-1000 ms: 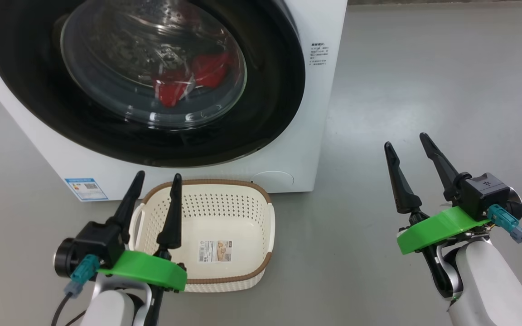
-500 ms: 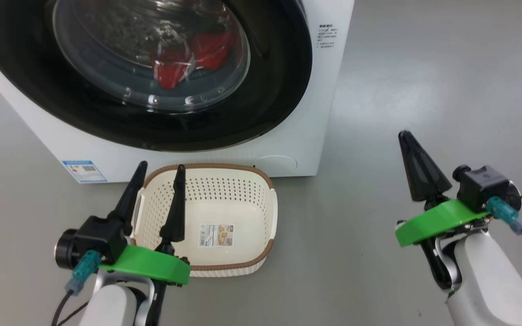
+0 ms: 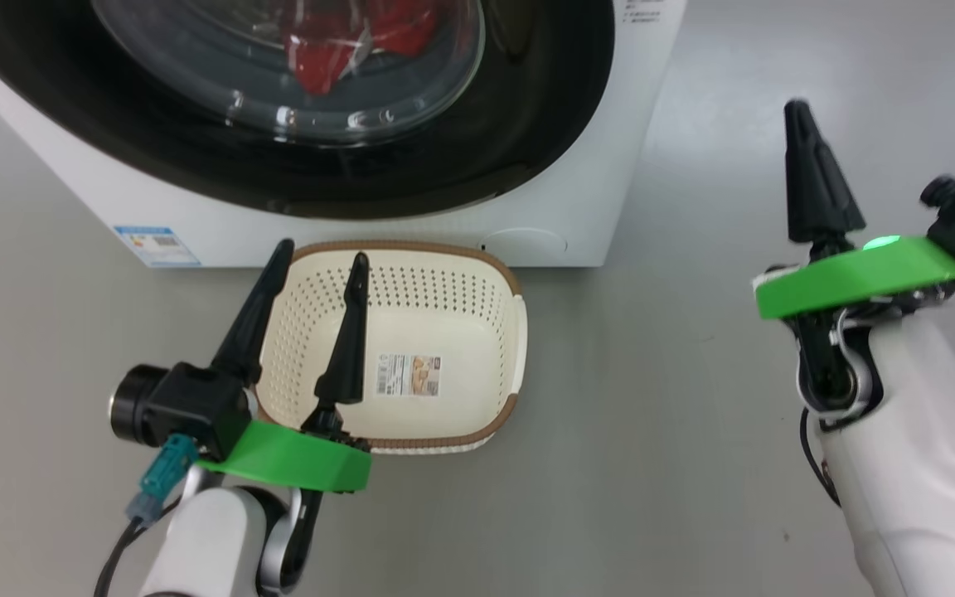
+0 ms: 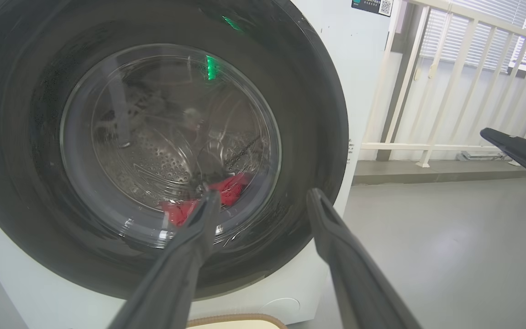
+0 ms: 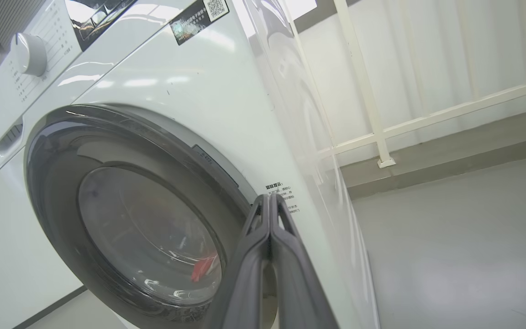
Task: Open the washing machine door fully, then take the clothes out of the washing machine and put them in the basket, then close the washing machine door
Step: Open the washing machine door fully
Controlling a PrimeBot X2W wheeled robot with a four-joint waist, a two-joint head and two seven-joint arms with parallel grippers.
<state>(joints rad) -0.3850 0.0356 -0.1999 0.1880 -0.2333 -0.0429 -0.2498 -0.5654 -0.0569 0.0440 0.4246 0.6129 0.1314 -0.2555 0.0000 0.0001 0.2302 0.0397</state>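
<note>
Against a second ago, our whole head view has tipped, so the washing machine [image 3: 602,182] and the basket [image 3: 444,278] sit higher in it. That is the camera's move, not theirs. The real change is at the right end effector [image 3: 801,124]: its fingers stood spread then and are now clenched together on nothing, and it stands further forward than before. The left end effector [image 3: 321,251] is as released as it was. The big white machine stands on the grey floor [image 3: 693,414], and its door [image 3: 527,124], a glossy black ring round a bulging clear window, is slightly ajar. The cream perforated basket with its brown rim stands on the floor just before the machine, below the door, with a paper label [image 3: 410,375] inside. The red clothes [image 3: 336,50] lie low in the steel drum, behind the glass. Our left forearm rises from the lower left, its fingers pointing up over the basket's near left part. Our right forearm rises at the lower right, its joined fingers pointing up over bare floor, apart from the machine.
</note>
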